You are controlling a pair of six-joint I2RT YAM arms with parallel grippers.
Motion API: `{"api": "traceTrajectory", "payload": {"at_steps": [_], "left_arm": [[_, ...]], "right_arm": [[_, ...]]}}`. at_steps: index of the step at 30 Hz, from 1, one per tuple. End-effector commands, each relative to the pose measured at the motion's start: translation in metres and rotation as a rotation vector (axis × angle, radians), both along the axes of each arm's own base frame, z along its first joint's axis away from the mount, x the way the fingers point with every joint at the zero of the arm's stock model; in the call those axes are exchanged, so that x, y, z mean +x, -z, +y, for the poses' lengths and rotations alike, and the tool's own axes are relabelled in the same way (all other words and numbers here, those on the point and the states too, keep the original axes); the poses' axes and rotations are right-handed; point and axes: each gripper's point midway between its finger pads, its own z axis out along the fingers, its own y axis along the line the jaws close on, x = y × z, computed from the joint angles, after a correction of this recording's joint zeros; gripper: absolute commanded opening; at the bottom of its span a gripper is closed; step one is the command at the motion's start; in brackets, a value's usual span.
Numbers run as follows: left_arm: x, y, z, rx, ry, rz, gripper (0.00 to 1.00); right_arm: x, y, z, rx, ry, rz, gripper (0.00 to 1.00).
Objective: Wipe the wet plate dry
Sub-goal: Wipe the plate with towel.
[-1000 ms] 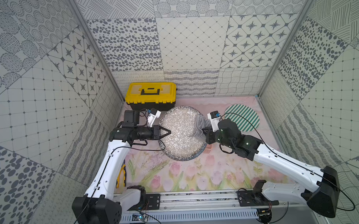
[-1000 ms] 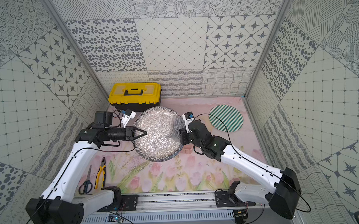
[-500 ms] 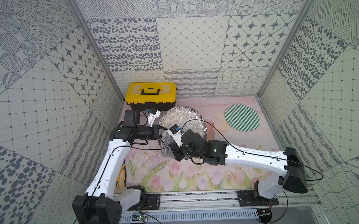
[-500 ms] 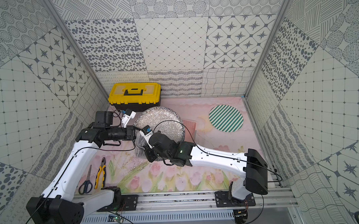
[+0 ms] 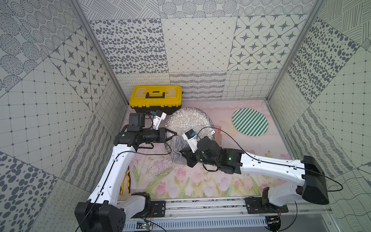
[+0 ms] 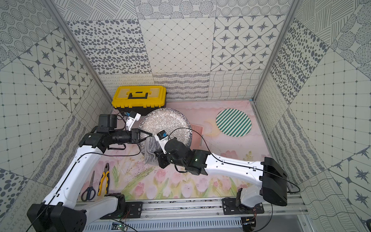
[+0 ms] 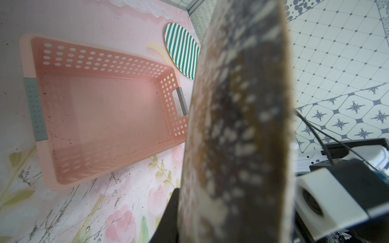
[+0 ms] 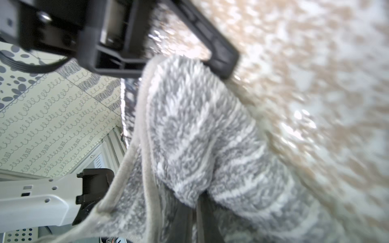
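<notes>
The speckled plate [image 5: 189,123] [image 6: 165,122] is held tilted above the mat, and my left gripper [image 5: 172,135] [image 6: 148,135] is shut on its left rim. In the left wrist view the plate [image 7: 237,126] fills the middle, edge-on, with one black finger [image 7: 171,212] beside it. A grey striped cloth [image 5: 177,150] [image 6: 150,152] lies against the plate's lower left part. My right gripper [image 5: 185,156] [image 6: 159,158] is shut on the cloth. The right wrist view shows the cloth [image 8: 200,136] bunched above the jaws [image 8: 195,210], touching the plate [image 8: 315,84].
A yellow toolbox [image 5: 155,96] stands at the back left. A green striped round mat [image 5: 250,122] lies at the back right. A pink perforated basket [image 7: 101,109] sits under the plate. Pliers [image 6: 103,181] and scissors [image 6: 89,189] lie at the front left.
My right gripper has carried the cloth across the plate from its right side to its lower left part. The left gripper has kept its hold on the rim.
</notes>
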Motion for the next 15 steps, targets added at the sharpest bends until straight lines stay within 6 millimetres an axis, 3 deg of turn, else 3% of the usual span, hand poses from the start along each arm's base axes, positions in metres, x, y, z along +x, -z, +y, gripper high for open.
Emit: {"api": "traceTrajectory", "payload": {"at_steps": [1,7,11,15], "left_arm": [[-0.031,-0.081,-0.028,-0.262,0.274,-0.201,0.0],[-0.033,-0.085,-0.028,-0.26,0.275,-0.215,0.0],[-0.036,-0.085,-0.028,-0.249,0.275,-0.226,0.0],[-0.038,-0.079,-0.026,-0.208,0.269,-0.257,0.0]], "right_arm": [[0.019,0.039,-0.046,-0.053,0.147,0.081,0.0],[0.044,0.047,-0.119,-0.036,0.325,0.111,0.0],[0.052,0.025,-0.149,-0.004,0.372,0.083,0.0],[0.053,-0.016,-0.165,0.051,0.369,0.019,0.0]]}}
